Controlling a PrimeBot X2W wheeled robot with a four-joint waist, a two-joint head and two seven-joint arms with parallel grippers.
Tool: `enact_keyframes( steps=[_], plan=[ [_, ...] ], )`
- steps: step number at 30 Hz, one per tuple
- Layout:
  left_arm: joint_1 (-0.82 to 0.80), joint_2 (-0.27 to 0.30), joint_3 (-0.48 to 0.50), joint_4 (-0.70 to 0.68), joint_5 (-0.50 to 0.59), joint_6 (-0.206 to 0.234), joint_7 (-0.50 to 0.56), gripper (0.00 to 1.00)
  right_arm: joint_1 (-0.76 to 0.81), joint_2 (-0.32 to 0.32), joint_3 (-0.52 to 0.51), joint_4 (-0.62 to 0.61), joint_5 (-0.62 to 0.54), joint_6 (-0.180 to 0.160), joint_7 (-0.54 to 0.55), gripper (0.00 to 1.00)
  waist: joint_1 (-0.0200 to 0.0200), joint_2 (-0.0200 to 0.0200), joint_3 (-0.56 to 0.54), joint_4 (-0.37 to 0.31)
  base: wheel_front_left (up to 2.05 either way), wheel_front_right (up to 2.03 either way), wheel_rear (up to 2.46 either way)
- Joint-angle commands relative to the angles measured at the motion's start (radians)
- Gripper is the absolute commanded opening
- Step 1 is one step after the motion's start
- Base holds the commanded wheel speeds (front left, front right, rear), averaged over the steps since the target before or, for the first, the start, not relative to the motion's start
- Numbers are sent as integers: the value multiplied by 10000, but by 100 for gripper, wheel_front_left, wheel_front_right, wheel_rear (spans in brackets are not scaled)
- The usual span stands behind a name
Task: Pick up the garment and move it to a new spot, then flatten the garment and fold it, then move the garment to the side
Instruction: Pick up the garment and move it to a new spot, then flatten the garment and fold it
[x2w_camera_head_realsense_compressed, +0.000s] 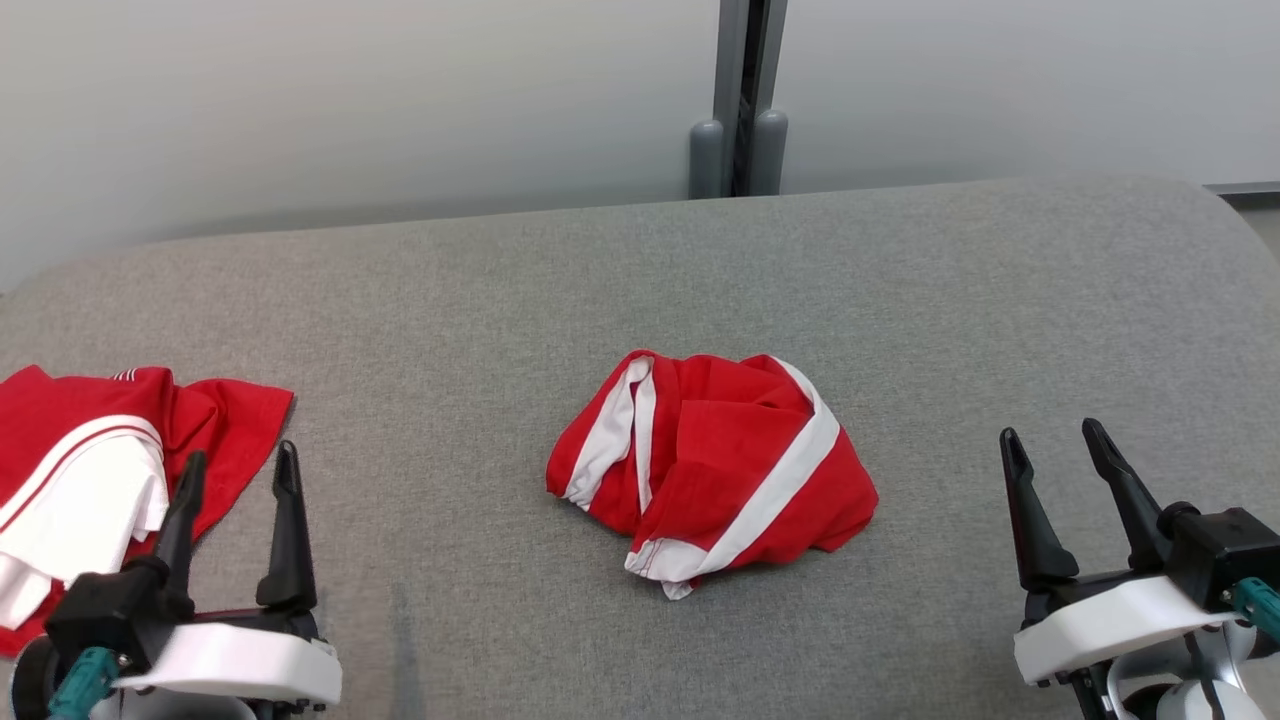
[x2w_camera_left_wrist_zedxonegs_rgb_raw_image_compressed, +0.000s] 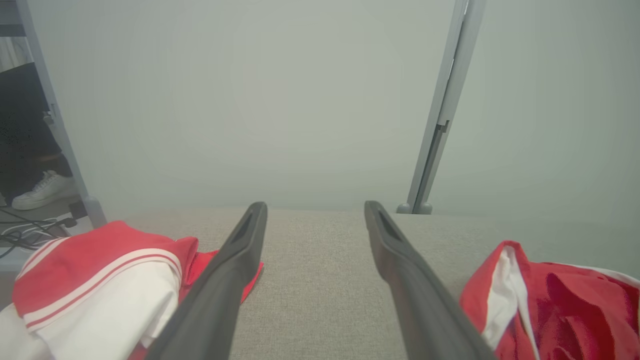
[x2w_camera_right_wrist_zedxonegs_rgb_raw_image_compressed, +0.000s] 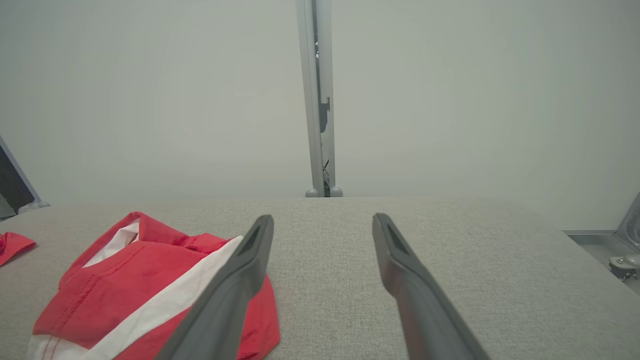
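- The left pincer (x2w_camera_head_realsense_compressed: 241, 455) is released, its two dark fingers spread with nothing between them.
- The right pincer (x2w_camera_head_realsense_compressed: 1051, 432) is likewise spread and empty.
- The crumpled red-and-white garment (x2w_camera_head_realsense_compressed: 712, 470) lies on the grey padded table (x2w_camera_head_realsense_compressed: 450, 290), between the two pincers and well apart from each.
- A second red-and-white garment (x2w_camera_head_realsense_compressed: 80, 470) lies just beside the left pincer, on its outer side; the outer finger overlaps it in the head view.

My right gripper (x2w_camera_right_wrist_zedxonegs_rgb_raw_image_compressed: 322, 220) hangs, fingers spread, over the grey table (x2w_camera_right_wrist_zedxonegs_rgb_raw_image_compressed: 475, 260); the crumpled red garment (x2w_camera_right_wrist_zedxonegs_rgb_raw_image_compressed: 125, 280) lies to its left.
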Motion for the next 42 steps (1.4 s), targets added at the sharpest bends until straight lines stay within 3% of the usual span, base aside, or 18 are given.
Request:
enact_keyframes(
  steps=[1, 14, 42],
  plan=[
    [151, 82, -80, -30, 113, 14, 138, 100, 99, -91, 19, 71, 25, 1, -49, 100, 0, 0, -241, -173, 0, 0, 0],
    [973, 248, -519, -80, 497, 193, 613, 100, 739, -49, 240, 104, 145, 1, 116, 100, 0, 0, -990, -279, 0, 0, 0],
    [588, 438, -594, 392, 367, 326, 405, 100, 1008, 157, 184, -382, 67, 1, 296, 100, 0, 0, -942, -149, 0, 0, 0]
  ],
)
